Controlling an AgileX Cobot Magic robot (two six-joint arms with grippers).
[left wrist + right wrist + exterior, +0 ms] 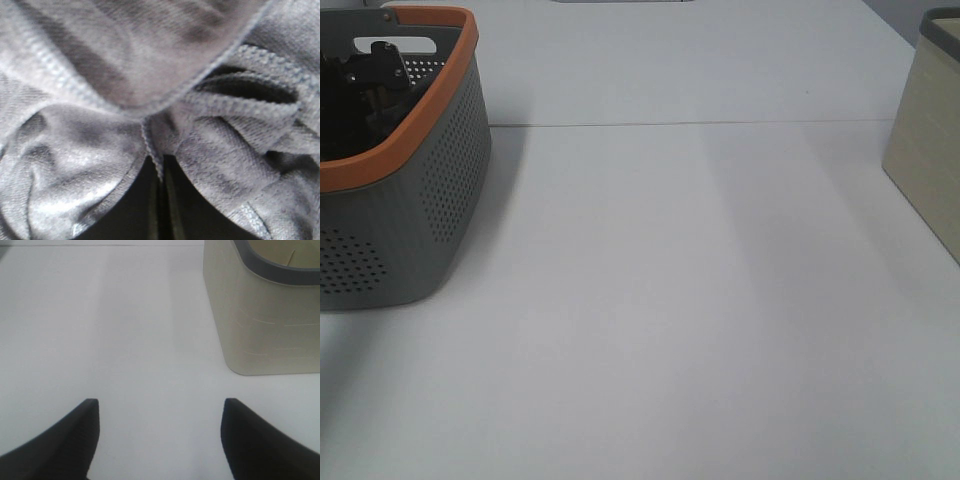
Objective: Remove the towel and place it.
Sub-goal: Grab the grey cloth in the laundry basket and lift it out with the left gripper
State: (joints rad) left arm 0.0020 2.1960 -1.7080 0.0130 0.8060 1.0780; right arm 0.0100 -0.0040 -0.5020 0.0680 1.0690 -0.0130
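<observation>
Exterior high showed the left arm (pixel 365 90) sunk in the basket (pixel 430 200) at ten o'clock on the worktop (pixel 670 300); left wrist was filled by the bunched towel (pixel 100 150), the left pincer's state untellable; right wrist showed the right pincer (pixel 160 405) spread wide near a beige bin (pixel 260 325).

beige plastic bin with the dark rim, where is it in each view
exterior high: beige plastic bin with dark rim, cut off at right edge
left wrist: not in it, dark grey terry towel fills it
right wrist: the bin stands beyond the open end effector
shared landmark: seam line across the white table (not left wrist)
</observation>
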